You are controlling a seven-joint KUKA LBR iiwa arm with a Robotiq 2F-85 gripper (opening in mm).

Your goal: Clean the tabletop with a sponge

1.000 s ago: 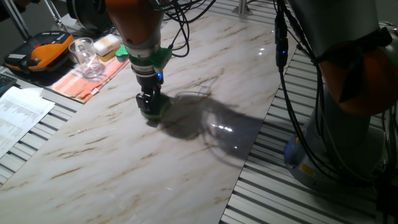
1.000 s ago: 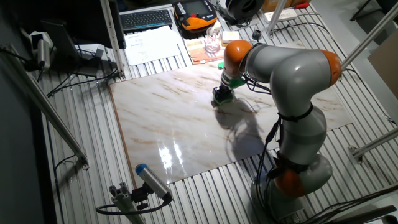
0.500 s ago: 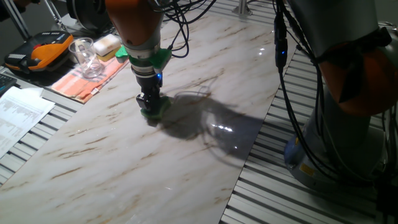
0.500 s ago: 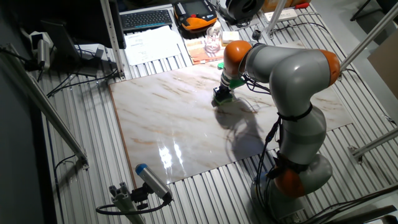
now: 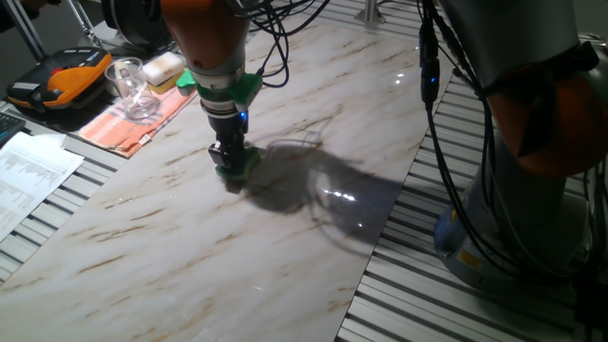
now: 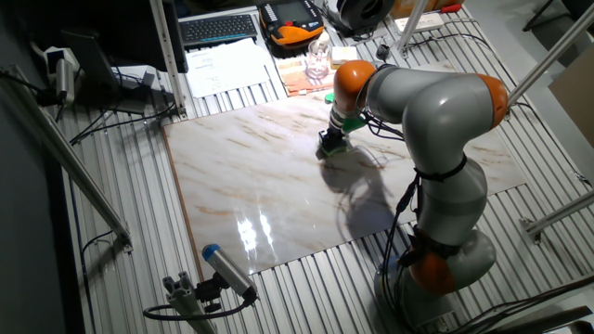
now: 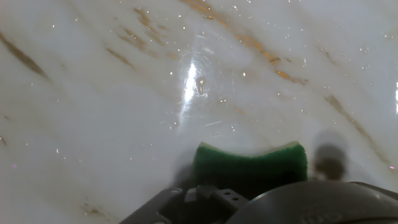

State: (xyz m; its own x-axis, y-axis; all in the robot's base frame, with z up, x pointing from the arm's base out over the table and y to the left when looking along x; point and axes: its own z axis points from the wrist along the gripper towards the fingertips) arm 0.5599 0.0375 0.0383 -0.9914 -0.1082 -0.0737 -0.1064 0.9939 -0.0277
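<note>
The green sponge [image 5: 237,168] [image 6: 335,146] [image 7: 249,165] rests flat on the white marble-look tabletop [image 5: 285,237] [image 6: 241,186] [image 7: 124,93]. My gripper [image 5: 228,161] [image 6: 329,141] stands upright over the sponge and is shut on it, pressing it against the slab. In the hand view the sponge's front edge shows just ahead of the dark gripper body; the fingertips themselves are hidden there.
Beyond the slab's far left edge lie an orange striped cloth [image 5: 123,123], a clear glass [image 5: 128,85], a pale yellow sponge block [image 5: 163,66] and papers [image 5: 28,171]. Grey slatted metal [image 5: 494,304] surrounds the slab. The arm's base [image 6: 445,250] stands at the slab's side.
</note>
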